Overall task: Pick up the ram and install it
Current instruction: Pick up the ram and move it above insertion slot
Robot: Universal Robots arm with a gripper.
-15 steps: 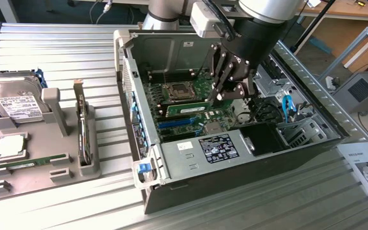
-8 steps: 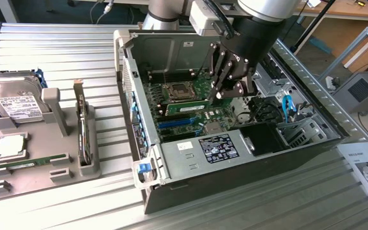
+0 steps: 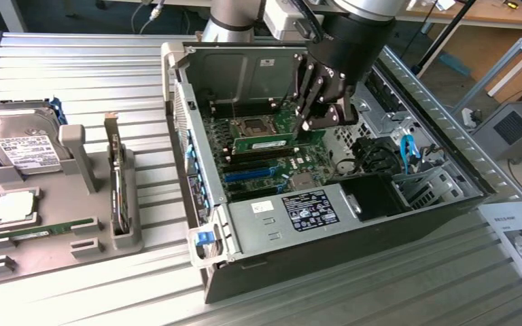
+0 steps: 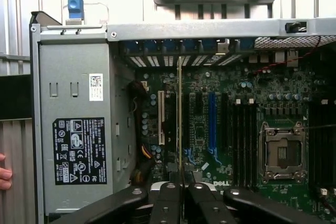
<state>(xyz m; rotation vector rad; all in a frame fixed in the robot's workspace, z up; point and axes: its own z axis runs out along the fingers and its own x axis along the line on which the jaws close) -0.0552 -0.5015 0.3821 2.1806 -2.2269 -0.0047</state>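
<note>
the hand (image 3: 314, 124) is down inside the open computer case (image 3: 198, 204), closed tight on the ram (image 3: 272, 145). in the wrist view the ram (image 4: 180, 119) shows edge-on as a thin pale line running out from between the hand (image 4: 181, 192) and its dark fingers (image 4: 167, 198). in the exterior view the green stick lies level over the long black slots (image 3: 256, 157), just beside the cpu socket (image 3: 253, 125). a second stick (image 3: 48, 229) lies in the grey tray (image 3: 107, 248) on the tabletop (image 3: 79, 75), well apart from the case.

the step in hand looks like lining the stick up and seating it. doing it well probably means keeping the stick parallel to its slot along the whole length, edge connector square to the board, and pressing straight down and evenly, so no corner goes in first. a skewed push could bend the board or miss the slot.

whether the lower edge already touches a slot, or hangs above it, i cannot tell. which slot it sits over is unclear too: in the wrist view the line falls across the board (image 4: 210, 156) between several slots. the slot latches and the stick's notch are too small to make out. the arm covers part of the board in the exterior view. fingertips of a person (image 4: 4, 171) show at the wrist picture's edge.
</note>
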